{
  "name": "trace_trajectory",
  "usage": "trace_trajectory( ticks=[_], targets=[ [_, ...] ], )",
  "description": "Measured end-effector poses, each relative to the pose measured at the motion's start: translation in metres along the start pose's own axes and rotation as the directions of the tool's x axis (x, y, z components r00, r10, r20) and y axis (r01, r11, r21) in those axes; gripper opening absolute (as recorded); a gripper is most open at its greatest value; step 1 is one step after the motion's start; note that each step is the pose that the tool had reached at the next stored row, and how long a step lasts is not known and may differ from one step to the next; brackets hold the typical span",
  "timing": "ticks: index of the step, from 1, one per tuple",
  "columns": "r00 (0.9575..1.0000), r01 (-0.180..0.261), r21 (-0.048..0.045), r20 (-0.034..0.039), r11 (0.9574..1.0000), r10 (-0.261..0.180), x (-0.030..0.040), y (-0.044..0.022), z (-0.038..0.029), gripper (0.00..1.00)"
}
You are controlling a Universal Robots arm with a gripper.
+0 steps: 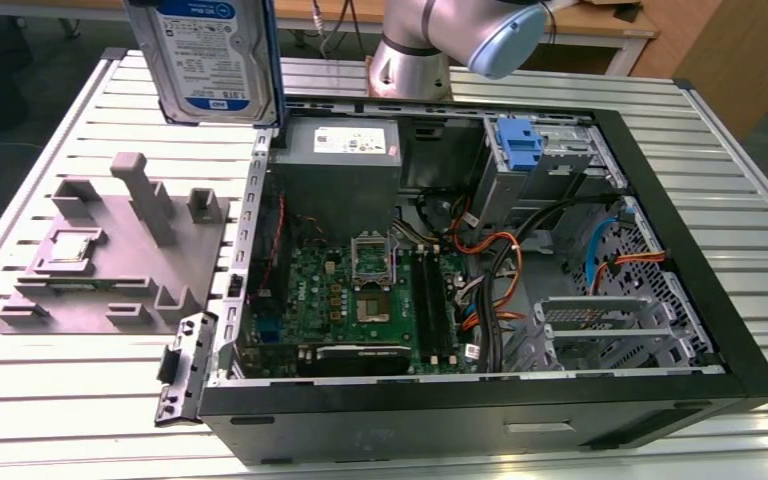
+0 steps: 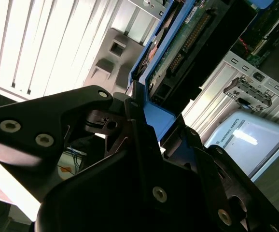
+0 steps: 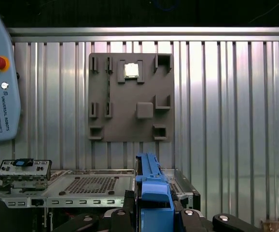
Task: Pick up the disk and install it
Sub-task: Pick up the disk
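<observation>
my end effector is pressed shut on the disk, pinching it edge-on by one of its blue plastic side rails, with a black jaw on either side of the blue. the disk hangs upright in the upper left of the exterior view, label towards the camera, lifted off the slatted metal surface and overlapping the upper left corner of the open computer case.

i judge it a stiff, dense slab, heavy for its size. its smooth silver lid looks slippery, so the rails are the better hold, though plastic may flex. its bare circuit board looks fragile and is best left untouched.

at middle left of the exterior view lies a matte grey fixture plate with blocky pockets, one holding a small square processor chip.
</observation>
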State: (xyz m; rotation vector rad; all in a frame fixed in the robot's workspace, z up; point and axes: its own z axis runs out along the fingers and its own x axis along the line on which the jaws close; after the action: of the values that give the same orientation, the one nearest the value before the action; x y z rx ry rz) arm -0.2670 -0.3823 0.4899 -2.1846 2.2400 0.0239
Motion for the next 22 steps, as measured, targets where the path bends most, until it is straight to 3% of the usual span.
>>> trace_trajectory(
  ticks=[22],
  targets=[
    [1.0, 0.0, 0.0001, 0.0001, 1.0, 0.0, -0.0002, -0.0078, 0.0, 0.36]
  ],
)
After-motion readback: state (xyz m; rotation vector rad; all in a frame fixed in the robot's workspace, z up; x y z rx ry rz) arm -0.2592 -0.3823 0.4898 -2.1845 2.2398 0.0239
